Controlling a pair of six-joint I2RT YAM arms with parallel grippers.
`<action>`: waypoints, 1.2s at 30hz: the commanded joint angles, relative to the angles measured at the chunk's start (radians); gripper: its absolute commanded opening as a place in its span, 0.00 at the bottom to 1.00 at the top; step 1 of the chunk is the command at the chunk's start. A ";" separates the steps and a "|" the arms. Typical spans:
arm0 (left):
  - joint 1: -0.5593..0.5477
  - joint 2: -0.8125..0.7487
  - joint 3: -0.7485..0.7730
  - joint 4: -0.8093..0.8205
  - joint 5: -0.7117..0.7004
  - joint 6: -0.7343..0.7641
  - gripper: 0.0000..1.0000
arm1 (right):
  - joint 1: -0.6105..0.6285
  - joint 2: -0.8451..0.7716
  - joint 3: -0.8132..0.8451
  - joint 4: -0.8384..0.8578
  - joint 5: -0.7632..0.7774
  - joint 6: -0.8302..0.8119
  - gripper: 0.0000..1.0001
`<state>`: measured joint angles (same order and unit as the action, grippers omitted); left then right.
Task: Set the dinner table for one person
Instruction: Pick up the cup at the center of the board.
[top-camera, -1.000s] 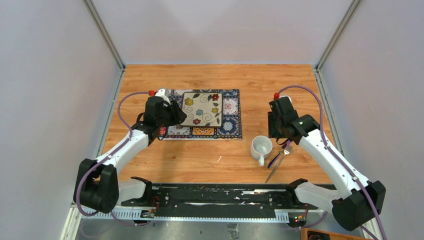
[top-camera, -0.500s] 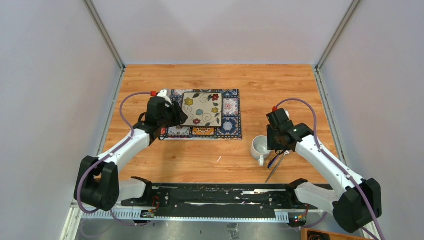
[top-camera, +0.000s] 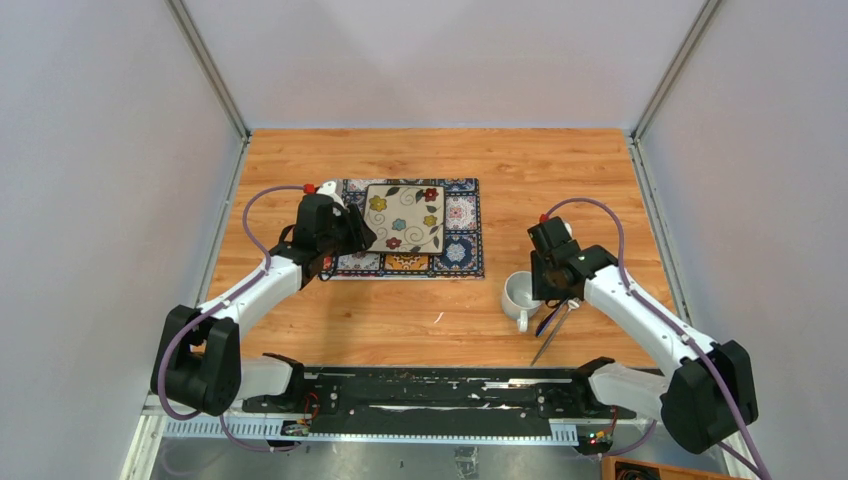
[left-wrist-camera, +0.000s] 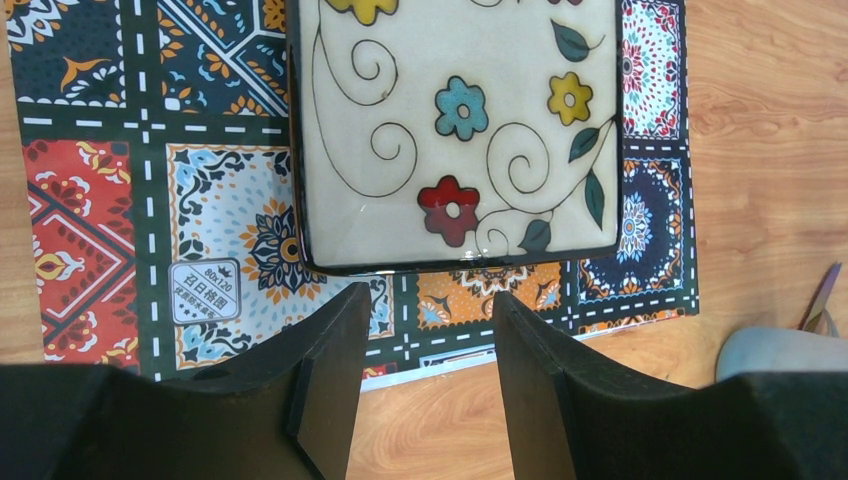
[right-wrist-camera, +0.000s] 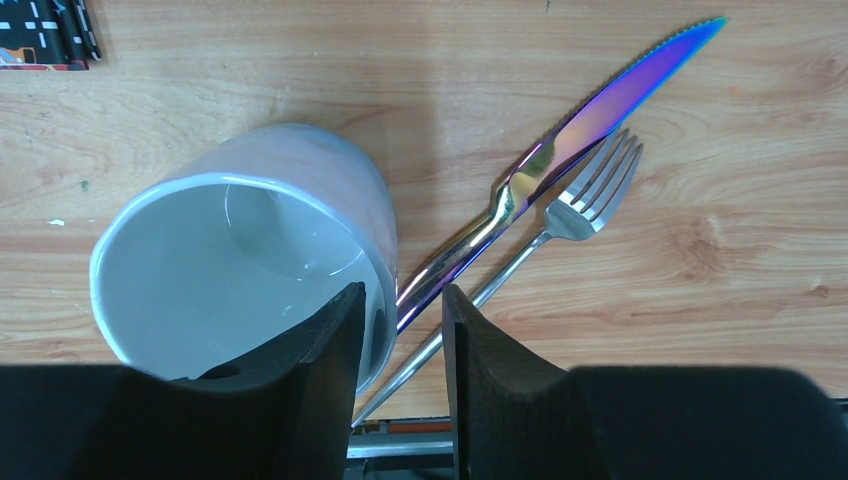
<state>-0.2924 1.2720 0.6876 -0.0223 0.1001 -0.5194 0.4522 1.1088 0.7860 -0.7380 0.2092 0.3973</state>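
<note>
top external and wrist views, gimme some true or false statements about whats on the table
1. The plate lies on the placemat. True.
2. The mug stands on the placemat. False: it stands on the bare wood of the dinner table, to the right of the placemat.
3. The knife and the fork lie beside the mug. True.
4. The left gripper is shut on the plate. False: it is open and holds nothing.
</note>
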 joint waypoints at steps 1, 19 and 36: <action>-0.010 0.003 -0.001 0.013 -0.016 0.009 0.54 | 0.012 0.021 -0.027 0.025 -0.010 0.003 0.39; -0.010 -0.004 -0.001 0.003 -0.025 0.011 0.54 | 0.013 0.145 0.018 0.082 -0.041 -0.049 0.00; -0.010 0.034 0.002 0.018 -0.012 0.010 0.54 | 0.014 0.222 0.202 0.105 -0.157 -0.100 0.00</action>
<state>-0.2924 1.2945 0.6876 -0.0223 0.0963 -0.5190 0.4522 1.3380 0.9188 -0.6292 0.0990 0.3149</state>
